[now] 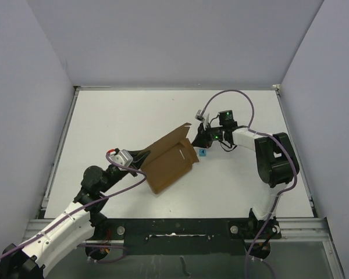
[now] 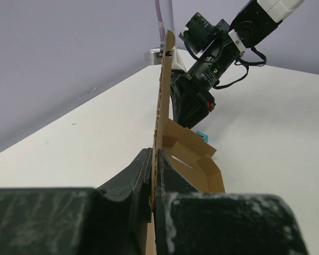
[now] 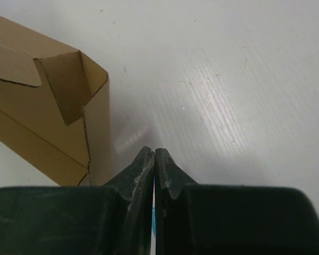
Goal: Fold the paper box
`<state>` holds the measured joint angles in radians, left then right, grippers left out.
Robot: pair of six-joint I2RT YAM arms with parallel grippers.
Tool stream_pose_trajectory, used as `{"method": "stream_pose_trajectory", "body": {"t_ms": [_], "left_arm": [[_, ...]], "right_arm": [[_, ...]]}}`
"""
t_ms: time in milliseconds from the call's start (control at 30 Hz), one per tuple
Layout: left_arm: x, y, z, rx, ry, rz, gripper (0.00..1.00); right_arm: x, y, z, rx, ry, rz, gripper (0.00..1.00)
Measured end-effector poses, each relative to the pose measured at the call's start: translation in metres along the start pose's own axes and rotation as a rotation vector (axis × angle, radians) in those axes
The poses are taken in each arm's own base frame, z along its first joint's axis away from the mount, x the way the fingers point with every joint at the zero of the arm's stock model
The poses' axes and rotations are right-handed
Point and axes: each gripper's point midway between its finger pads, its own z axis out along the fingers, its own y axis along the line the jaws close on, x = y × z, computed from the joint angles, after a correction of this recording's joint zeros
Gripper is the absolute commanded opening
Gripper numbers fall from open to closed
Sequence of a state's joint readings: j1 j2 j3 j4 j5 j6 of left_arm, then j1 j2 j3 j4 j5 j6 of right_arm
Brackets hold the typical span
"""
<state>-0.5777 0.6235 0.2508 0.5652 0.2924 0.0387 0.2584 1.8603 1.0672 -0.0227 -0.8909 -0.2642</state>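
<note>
Risks. The left gripper (image 2: 154, 172) is clenched on the thin upright wall of the paper box (image 1: 171, 163), at the end of the box nearest the left edge of the worktop (image 1: 116, 116). That is one pinch on one panel. A push from the opposite side could pivot the box around the grip, or crease the wall away from its score line.

The right gripper (image 3: 154, 159) is clenched on nothing, tips low over the worktop just beside the box's corner flap on the right-hand side. Closed like that it can only nudge. Too low a nudge might shove the whole box instead of folding the flap.

The blue cube (image 1: 202, 152) lies just beside that same corner. It could be knocked away or trapped under a flap.

Contents. The box sits mid-worktop, lying diagonally, half-formed and open on top. Nothing is visible inside it. The cube is outside it, on the worktop.
</note>
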Motion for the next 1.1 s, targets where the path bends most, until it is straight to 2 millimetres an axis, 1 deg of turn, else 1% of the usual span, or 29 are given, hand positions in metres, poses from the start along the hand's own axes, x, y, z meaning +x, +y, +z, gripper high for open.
{"method": "stream_pose_trajectory", "body": {"t_ms": [67,267,367,433,567,667,767,867,1000,1100], "left_arm": [[0.0,0.0,0.0,0.001,0.001,0.0,0.0],[0.0,0.0,0.001,0.001,-0.002,0.001,0.0],[-0.001,-0.001,0.001,0.001,-0.004,0.001,0.0],[-0.001,0.0,0.001,0.001,-0.003,0.002,0.0],[-0.001,0.0,0.001,-0.002,-0.003,0.004,0.0],[0.0,0.0,0.001,-0.002,-0.002,0.007,0.0],[0.0,0.0,0.001,-0.001,-0.001,0.008,0.0],[0.0,0.0,0.001,-0.001,-0.002,0.009,0.0],[0.0,0.0,0.0,-0.002,-0.001,0.009,0.0],[0.0,0.0,0.0,-0.002,0.001,0.008,0.0]], "right_arm": [[0.005,0.01,0.004,-0.033,0.02,-0.003,0.0],[0.003,0.039,0.011,-0.137,0.027,-0.048,0.0],[-0.006,0.054,0.007,-0.179,0.009,-0.069,0.0],[-0.019,0.062,0.001,-0.193,-0.018,-0.098,0.01],[-0.026,0.068,-0.003,-0.205,-0.032,-0.109,0.06],[-0.026,0.073,-0.004,-0.222,-0.033,-0.089,0.1],[-0.023,0.078,-0.004,-0.241,-0.031,-0.055,0.16],[-0.019,0.083,-0.004,-0.259,-0.027,-0.009,0.25],[-0.015,0.084,-0.001,-0.275,-0.029,0.031,0.28],[-0.012,0.084,0.001,-0.279,-0.026,0.058,0.35]]}}
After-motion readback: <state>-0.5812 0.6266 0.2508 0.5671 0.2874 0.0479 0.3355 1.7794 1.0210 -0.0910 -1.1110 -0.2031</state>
